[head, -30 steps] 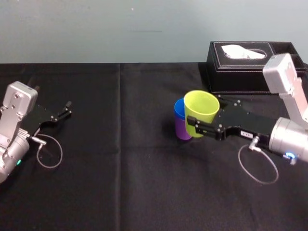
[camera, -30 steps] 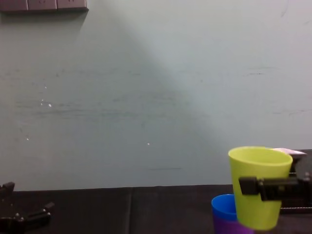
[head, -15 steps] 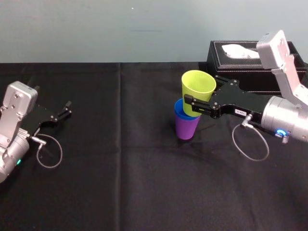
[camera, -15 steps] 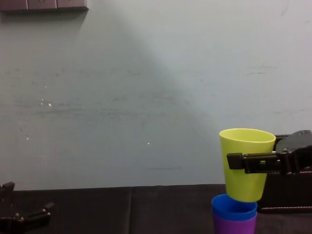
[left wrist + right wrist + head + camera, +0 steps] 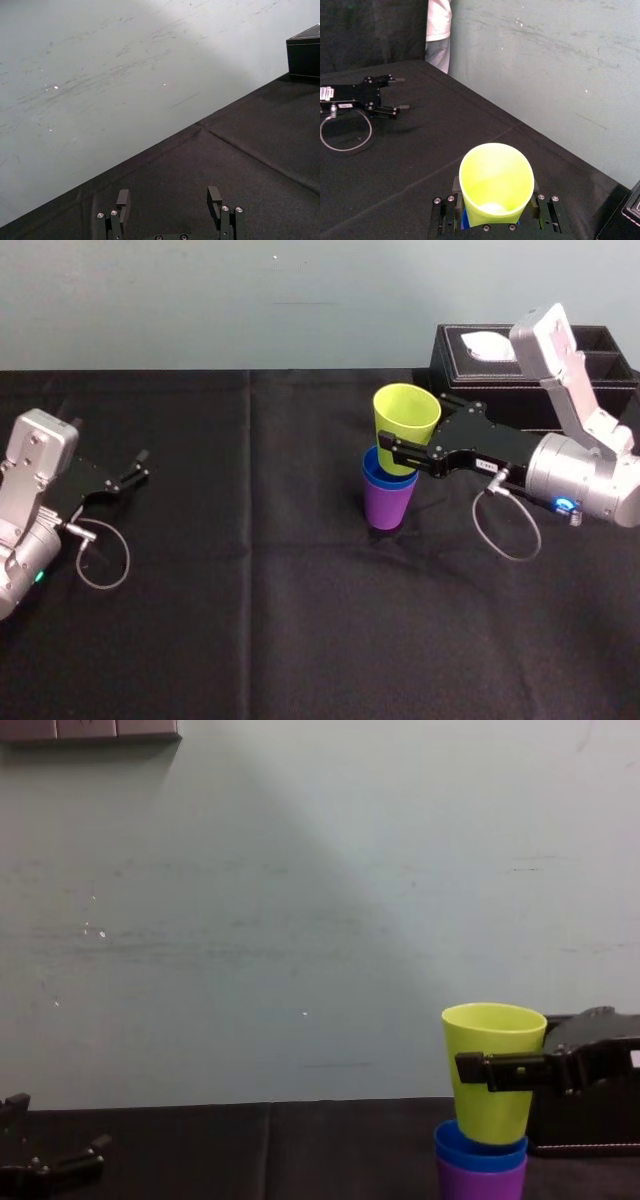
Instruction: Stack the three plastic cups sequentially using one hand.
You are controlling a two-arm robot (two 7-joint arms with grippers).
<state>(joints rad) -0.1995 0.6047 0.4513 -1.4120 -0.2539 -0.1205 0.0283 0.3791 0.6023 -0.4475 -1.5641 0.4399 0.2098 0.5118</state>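
Parked at nine o'clock on the black cloth (image 5: 250,600): left gripper (image 5: 140,466), fingers spread wide, empty. Toward two o'clock, right gripper (image 5: 404,443) clamped on the yellow-green cup (image 5: 405,412). Side-on from the chest, base dipped into the blue cup (image 5: 480,1148), itself nested in the purple cup (image 5: 481,1183).

wide open black table (image 5: 250,620) across the middle and the whole front. blocked right of centre by the stack: purple cup (image 5: 388,508) on the cloth, blue cup (image 5: 385,478) nested in it, yellow-green cup (image 5: 405,420) with its bottom inside the blue mouth. right flank of the stack taken up by the right gripper (image 5: 405,453), clamped round the yellow-green cup, arm reaching off toward the right edge. just behind that arm, black tissue box (image 5: 480,390) closing the far right corner. free approach to the stack from its left and front. far left edge occupied by the parked left gripper (image 5: 135,468), fingers spread, well apart from the stack.
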